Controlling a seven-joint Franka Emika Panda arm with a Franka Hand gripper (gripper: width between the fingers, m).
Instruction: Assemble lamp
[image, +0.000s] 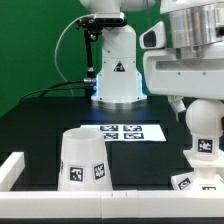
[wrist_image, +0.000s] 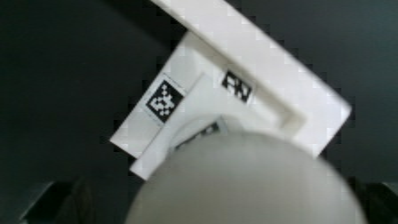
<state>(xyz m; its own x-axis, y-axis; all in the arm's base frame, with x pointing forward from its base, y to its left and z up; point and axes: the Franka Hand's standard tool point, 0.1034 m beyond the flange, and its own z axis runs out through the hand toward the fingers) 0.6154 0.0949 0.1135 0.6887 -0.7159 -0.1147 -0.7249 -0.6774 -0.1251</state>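
My gripper (image: 204, 132) hangs at the exterior view's right, open at the lamp bulb (image: 205, 147), a white part with a square tag. The bulb sits on the white angular lamp base (image: 190, 182) at the front right. In the wrist view the round bulb (wrist_image: 249, 175) fills the foreground between the dark fingers (wrist_image: 50, 203) of my gripper (wrist_image: 214, 208). The tagged base (wrist_image: 205, 95) lies beneath it. The cone-shaped lamp shade (image: 82, 160) stands on the table at the front left, apart from the gripper.
The big white robot pedestal (image: 118, 75) with a triangle logo stands at the back centre. The marker board (image: 130, 131) lies flat in front of it. A white rail (image: 100, 205) runs along the table's front and left edges.
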